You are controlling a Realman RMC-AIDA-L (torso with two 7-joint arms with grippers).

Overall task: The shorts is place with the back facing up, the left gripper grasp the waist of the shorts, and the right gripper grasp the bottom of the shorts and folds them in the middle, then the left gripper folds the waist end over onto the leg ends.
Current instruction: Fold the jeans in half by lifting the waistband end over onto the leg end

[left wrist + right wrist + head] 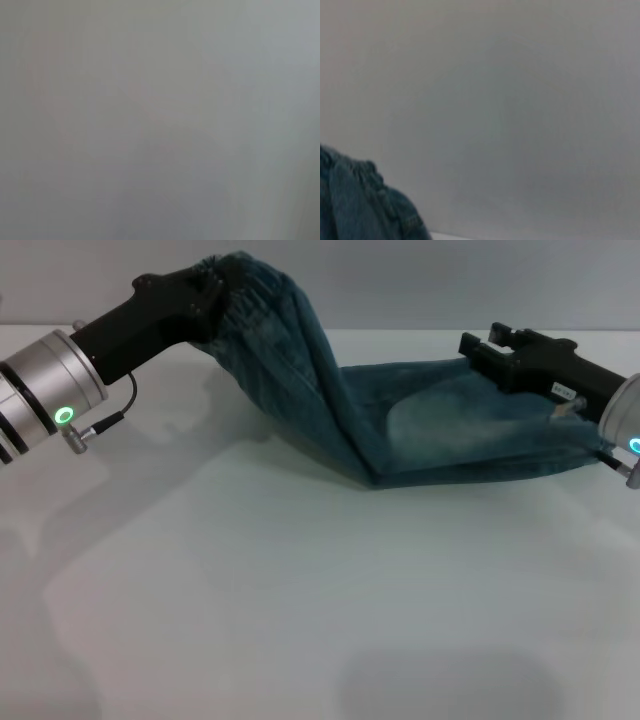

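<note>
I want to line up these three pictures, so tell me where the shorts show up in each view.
Head view: the shorts stretch across the upper middle, the waist lifted by the left gripper, the leg end lying beneath the right gripper.
Left wrist view: not in it; only blank grey.
Right wrist view: a bunched denim edge in the lower corner.
Shared landmark: the blue denim itself, seen in the head and right wrist views.

Shorts [440,430]: faded blue-green denim cloth, matt, with pale washed patches. Waist [250,285]: gathered, ruffled denim. Left gripper [205,295] and right gripper [490,345]: matt black housings on brushed silver metal wrists. Table [250,600]: smooth white, faintly glossy.
</note>
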